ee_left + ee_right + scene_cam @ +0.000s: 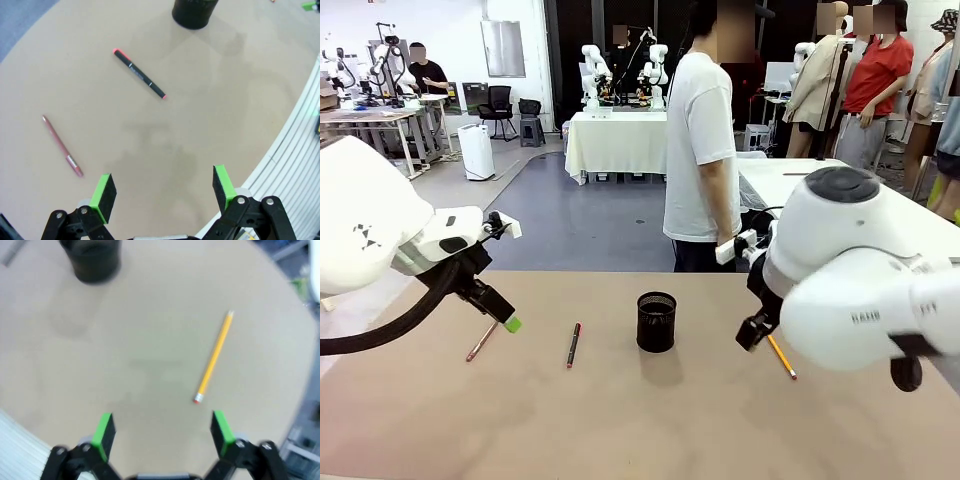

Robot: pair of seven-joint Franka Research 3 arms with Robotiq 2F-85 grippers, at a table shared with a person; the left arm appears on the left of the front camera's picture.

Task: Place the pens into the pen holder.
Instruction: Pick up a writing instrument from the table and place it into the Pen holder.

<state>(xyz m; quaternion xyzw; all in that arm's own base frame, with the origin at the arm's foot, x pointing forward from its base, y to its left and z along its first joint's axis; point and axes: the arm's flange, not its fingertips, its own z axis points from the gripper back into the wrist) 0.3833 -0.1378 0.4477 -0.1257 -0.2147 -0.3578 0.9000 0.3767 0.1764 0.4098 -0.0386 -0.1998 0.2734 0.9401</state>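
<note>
The brown table [640, 430] spans the front view, and a person [700, 150] in a white shirt stands at its far edge, side-on. The white left arm [370, 230] and right arm [860, 280] reach in from either side.

The left gripper [162, 187] hangs above the tabletop with its green-padded fingers [103, 192] spread wide and nothing between them. The right gripper [162, 427] is spread just as wide above the table, also with nothing in its grasp.

The pen holder [656, 322], a black mesh cup, stands upright on the table between the two grippers. It is far ahead of the left fingers, at the top edge of the left wrist view. In the right wrist view it is far ahead of the finger on the picture's left.

The yellow pencil [215, 357] lies flat just ahead of the right gripper's finger [222, 432] on the picture's right side, its eraser end nearest that fingertip. The dark pen [140, 74] with red ends lies well ahead of the left fingers, apart from the holder. The pink pen [62, 146] lies flat just beyond and outside the left gripper's finger on the picture's left. All three pens are on the table, outside the holder.
</note>
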